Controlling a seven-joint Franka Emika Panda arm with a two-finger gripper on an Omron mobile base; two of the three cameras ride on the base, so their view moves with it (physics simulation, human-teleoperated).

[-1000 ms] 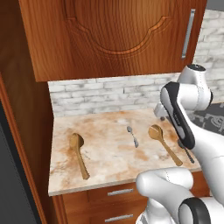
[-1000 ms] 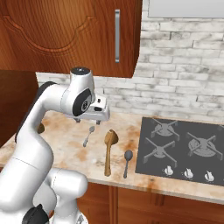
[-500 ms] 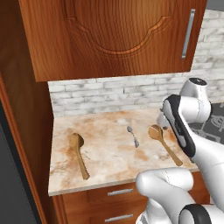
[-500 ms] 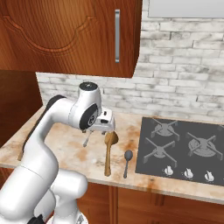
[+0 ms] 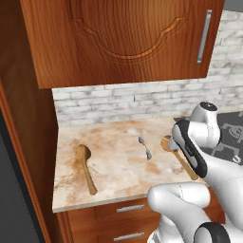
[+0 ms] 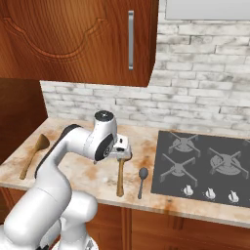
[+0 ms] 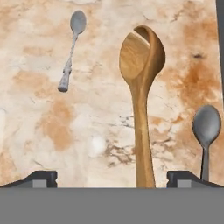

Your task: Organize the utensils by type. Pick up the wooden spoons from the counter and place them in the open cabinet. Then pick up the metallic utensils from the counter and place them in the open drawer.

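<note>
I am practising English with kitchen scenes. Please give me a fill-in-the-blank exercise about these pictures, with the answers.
1. The counter holds two wooden spoons and ____ metal utensils.
2. In the hand view, the wooden spoon lies between the open gripper's two ____.
3. The other wooden spoon lies near the counter's ____ end, seen from the base.
4. The dark metal spoon lies between a wooden spoon and the ____.

Answers: two; fingertips; left; stove
</note>
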